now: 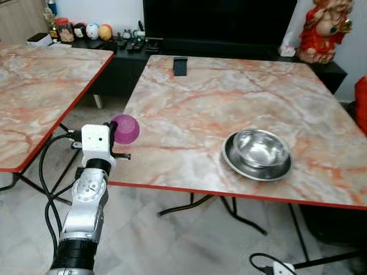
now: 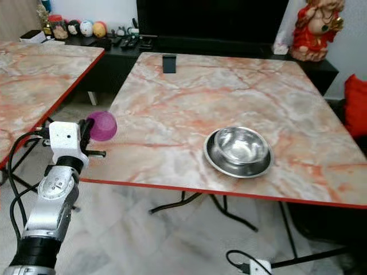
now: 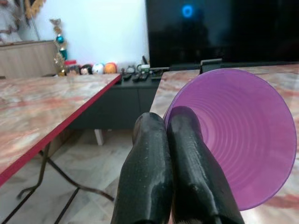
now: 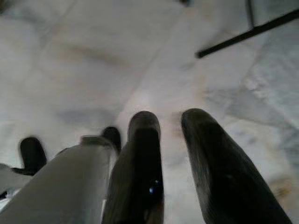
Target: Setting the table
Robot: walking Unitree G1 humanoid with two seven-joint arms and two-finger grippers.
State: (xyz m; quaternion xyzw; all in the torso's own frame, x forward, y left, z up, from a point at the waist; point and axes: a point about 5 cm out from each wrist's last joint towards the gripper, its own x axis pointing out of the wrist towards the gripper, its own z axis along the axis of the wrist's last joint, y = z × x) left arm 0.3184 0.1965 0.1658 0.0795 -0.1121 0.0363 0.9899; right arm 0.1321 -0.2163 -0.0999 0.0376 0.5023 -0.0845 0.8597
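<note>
At the lower left of the head views, the left gripper [image 1: 113, 133] is raised at the near-left corner of the marble-patterned table [image 1: 229, 91], its two black fingers [image 3: 154, 172] pressed together on the rim of a purple plastic cup [image 1: 124, 128]. The cup lies on its side in the grip, its mouth turned toward the wrist camera so the ribbed inside shows, and it sits just over the table's red edge rather than resting on the top. Right of centre, near the front edge of the same table, a steel bowl [image 1: 261, 148] stands upright inside a shallow steel plate [image 1: 232, 160], well apart from the cup. At the top centre, on the far edge of the table, a small dark phone [image 1: 180, 66] stands upright. A second marble-patterned table [image 1: 40, 86] fills the upper left, and behind both runs a low black TV unit [image 1: 129, 57] carrying remotes and small round figurines, with a red statue [image 1: 324, 28] at the upper right. The right gripper [image 4: 175, 154] hangs over the pale tiled floor [image 4: 70, 70], its fingers a little apart and holding nothing.
</note>
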